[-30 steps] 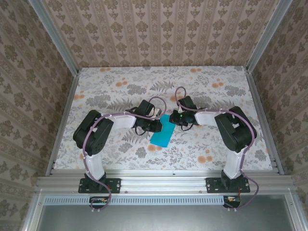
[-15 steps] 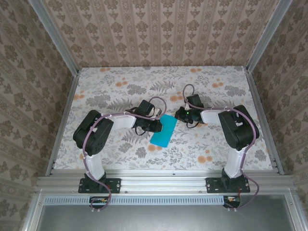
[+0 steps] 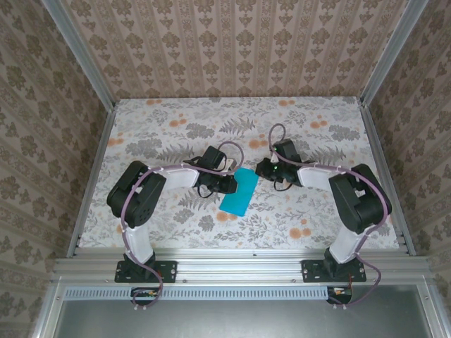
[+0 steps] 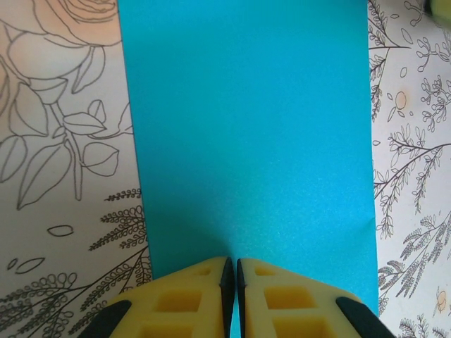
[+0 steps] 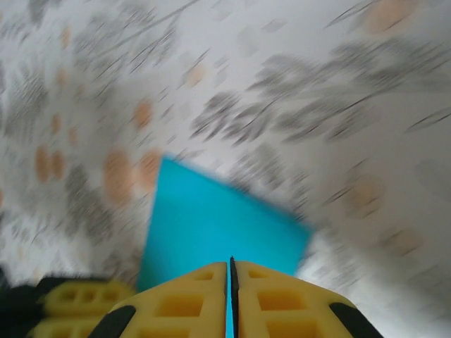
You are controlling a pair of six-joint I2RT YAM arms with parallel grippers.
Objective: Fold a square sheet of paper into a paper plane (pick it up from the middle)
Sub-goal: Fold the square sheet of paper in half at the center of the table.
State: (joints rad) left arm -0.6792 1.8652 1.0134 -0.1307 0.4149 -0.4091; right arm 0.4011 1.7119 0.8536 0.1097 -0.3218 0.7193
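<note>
Centrally, rectangular sheet of paper (image 3: 238, 191) laid flat on table (image 3: 317, 127), left gripper (image 4: 232, 264) jaws closed over its left edge, right gripper (image 5: 230, 267) jaws closed beside its upper right corner.

L pincer (image 4: 231, 265) shut w/ tips together; R pincer (image 5: 230, 265) prob. shut too, view blurry.

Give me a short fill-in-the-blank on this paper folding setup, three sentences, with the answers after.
1. Seen from above, the teal paper has the outline of a long ___.
2. The left hand and the right hand both have their fingers ___.
3. The table under the paper carries a ___ print.
Missing words: rectangle; shut; floral.
</note>
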